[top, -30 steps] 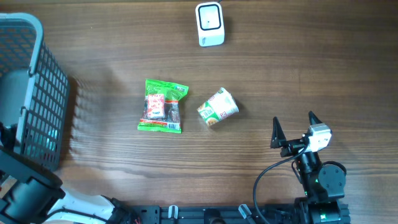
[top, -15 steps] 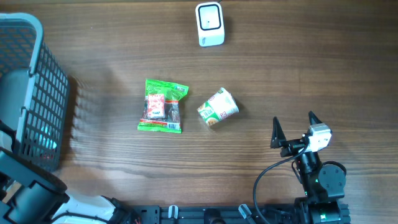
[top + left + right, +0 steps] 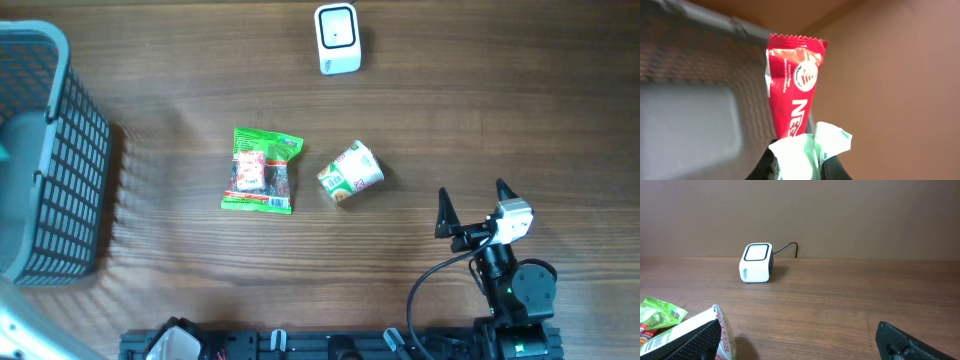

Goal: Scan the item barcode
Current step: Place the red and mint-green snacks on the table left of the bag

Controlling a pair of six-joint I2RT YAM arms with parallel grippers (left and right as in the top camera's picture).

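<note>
Overhead view: the right tool (image 3: 471, 190) sits low over the worktop (image 3: 520, 90), its two fingers spread wide with nothing between them.
Ahead of the right tool: a white scanner (image 3: 337, 38) stands well out in front and off to its left, window facing up.
Left of the right tool: a green-and-white cup (image 3: 351, 172) lies on its side, and beyond it a green snack packet (image 3: 262, 170) lies flat; in the right wrist view the cup shows close by the left finger.
Far left of the right tool: a grey mesh basket (image 3: 50, 150), well apart from it.
Left wrist view: the left tool (image 3: 797, 162) is clamped on the lower end of a red sachet (image 3: 792, 85).
Task item: the red sachet stands straight up out of the left tool, zigzag edge uppermost.
Between the fingers: a pale green-white piece of packaging at the sachet's bottom.
Behind the left tool: blurred basket mesh, to the sachet's left.
</note>
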